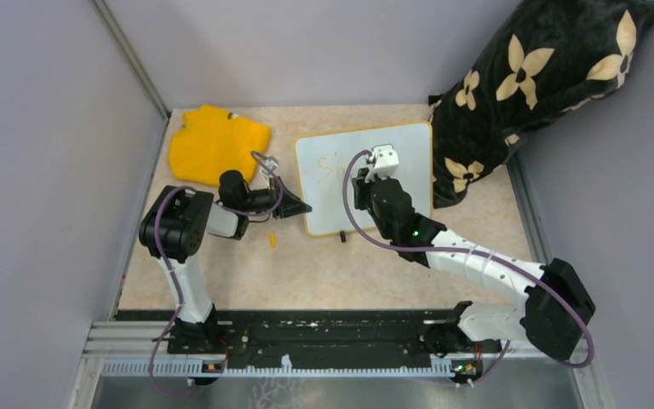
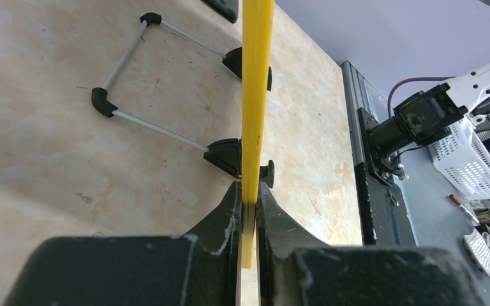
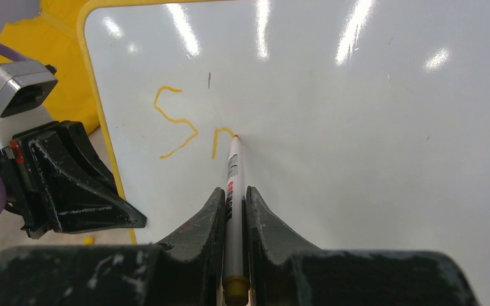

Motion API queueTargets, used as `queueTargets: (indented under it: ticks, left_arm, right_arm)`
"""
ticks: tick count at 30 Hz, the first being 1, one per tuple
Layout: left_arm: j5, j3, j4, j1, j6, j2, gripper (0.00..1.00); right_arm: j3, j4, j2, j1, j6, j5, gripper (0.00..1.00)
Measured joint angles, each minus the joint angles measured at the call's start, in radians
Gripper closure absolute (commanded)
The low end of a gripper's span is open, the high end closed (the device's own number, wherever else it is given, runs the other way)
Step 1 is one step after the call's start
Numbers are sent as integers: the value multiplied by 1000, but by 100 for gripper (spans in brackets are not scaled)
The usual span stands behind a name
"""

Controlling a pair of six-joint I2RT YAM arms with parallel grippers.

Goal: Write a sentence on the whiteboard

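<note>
The whiteboard (image 1: 409,170) lies near the middle of the table, glossy white with a thin yellow rim. My left gripper (image 1: 304,207) is shut on its left rim; in the left wrist view the yellow rim (image 2: 257,76) stands edge-on between the shut jaws of the gripper (image 2: 249,203). My right gripper (image 3: 233,194) is shut on a grey marker (image 3: 233,169) whose tip touches the board (image 3: 357,127). The sentence (image 3: 178,121) shows in orange as an "S" and the first stroke of a second letter. In the top view my right gripper (image 1: 356,177) hovers over the board's left half.
A yellow cloth (image 1: 217,141) lies at the back left. A black flowered cushion (image 1: 528,77) stands at the back right, next to the board. A small yellow cap (image 1: 272,241) lies near the board's front left corner. The board's wire stand (image 2: 147,124) shows in the left wrist view.
</note>
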Motion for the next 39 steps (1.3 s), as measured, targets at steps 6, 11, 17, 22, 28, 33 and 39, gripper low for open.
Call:
queueTargets:
  ticks: [6, 11, 17, 22, 28, 33, 39]
  left_arm:
    - [0, 0, 0, 0, 0, 0, 100]
    - [0, 0, 0, 0, 0, 0, 100]
    - [0, 2, 0, 0, 0, 0, 100]
    - [0, 2, -1, 0, 0, 0, 100]
    - [1, 2, -1, 0, 0, 0, 100]
    - [1, 2, -2, 0, 3, 0, 100]
    - [1, 3, -3, 0, 3, 0, 100]
  right_arm:
    - [12, 1, 4, -8, -5, 4, 100]
    - [18, 0, 4, -13, -6, 4, 100]
    - [18, 0, 4, -18, -5, 5, 100]
    - [16, -1, 1, -21, -4, 8, 100]
    - [-6, -7, -25, -32, -2, 16, 100]
    - [-26, -13, -39, -34, 2, 14, 100]
    - [-39, -21, -49, -34, 9, 7, 100]
